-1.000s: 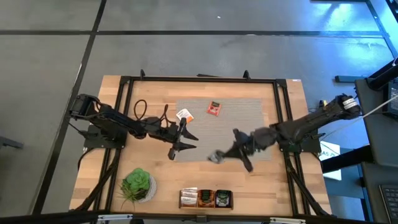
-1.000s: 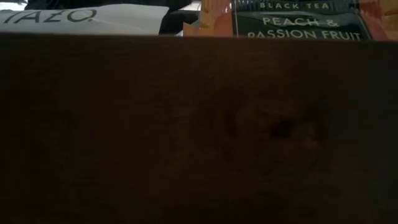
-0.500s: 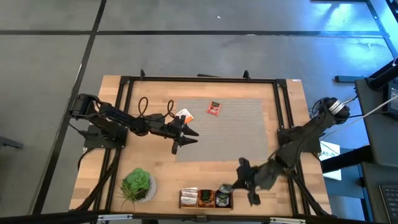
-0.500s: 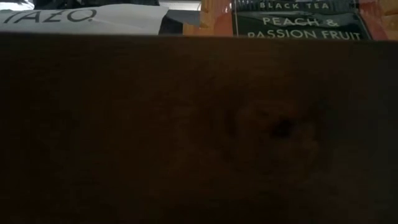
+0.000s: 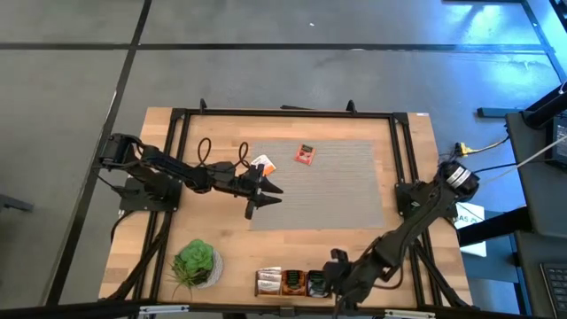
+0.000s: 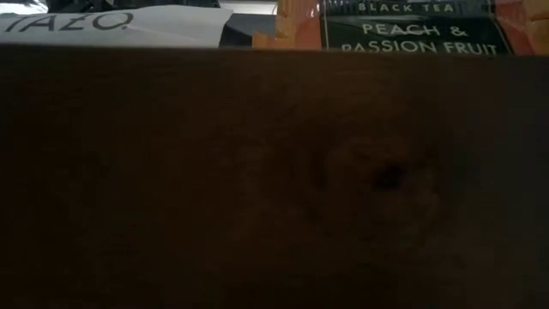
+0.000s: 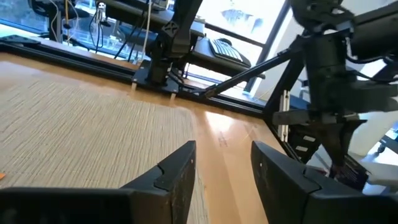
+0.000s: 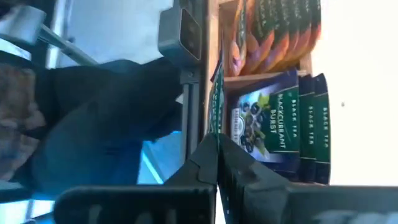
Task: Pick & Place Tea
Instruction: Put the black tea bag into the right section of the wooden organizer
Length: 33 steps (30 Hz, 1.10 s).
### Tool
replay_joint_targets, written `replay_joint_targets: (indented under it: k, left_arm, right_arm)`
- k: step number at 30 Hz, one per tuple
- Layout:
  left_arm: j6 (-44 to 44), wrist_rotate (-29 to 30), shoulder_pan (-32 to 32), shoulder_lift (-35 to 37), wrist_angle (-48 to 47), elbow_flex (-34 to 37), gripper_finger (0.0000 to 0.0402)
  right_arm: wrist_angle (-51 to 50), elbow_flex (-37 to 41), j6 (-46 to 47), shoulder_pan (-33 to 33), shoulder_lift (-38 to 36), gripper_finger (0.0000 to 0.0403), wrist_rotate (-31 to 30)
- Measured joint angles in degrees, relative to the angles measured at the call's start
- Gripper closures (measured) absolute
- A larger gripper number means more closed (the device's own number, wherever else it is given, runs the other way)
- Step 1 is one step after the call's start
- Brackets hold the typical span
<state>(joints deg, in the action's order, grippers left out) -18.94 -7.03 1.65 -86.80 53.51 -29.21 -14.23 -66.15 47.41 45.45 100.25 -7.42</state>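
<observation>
Right wrist view alone shows blackcurrant sachets (image 8: 277, 127).

From my remote station: the wooden table (image 5: 412, 159) carries a grey mat (image 5: 341, 190) across its middle. A red-orange tea sachet (image 5: 305, 155) and a white-and-orange sachet (image 5: 261, 163) lie on the mat. At the near edge, a potted plant (image 5: 195, 261) stands beside a small wooden box (image 5: 292, 283) of upright tea sachets.
</observation>
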Motion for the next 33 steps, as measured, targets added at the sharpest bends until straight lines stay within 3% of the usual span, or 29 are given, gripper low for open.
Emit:
replay_joint_targets:
  k: [7, 33]
  left_arm:
    - [0.1, 0.0, 0.0, 0.0, -0.7, 0.0, 0.0251]
    - [0.0, 0.1, 0.1, 0.0, -5.8, 0.0, 0.0253]
  right_arm:
    - [-12.7, -6.2, -1.1, -0.1, 2.7, 0.0400, -2.4]
    - [-11.2, -6.4, -3.0, -0.8, 7.1, 0.0388, -1.0]
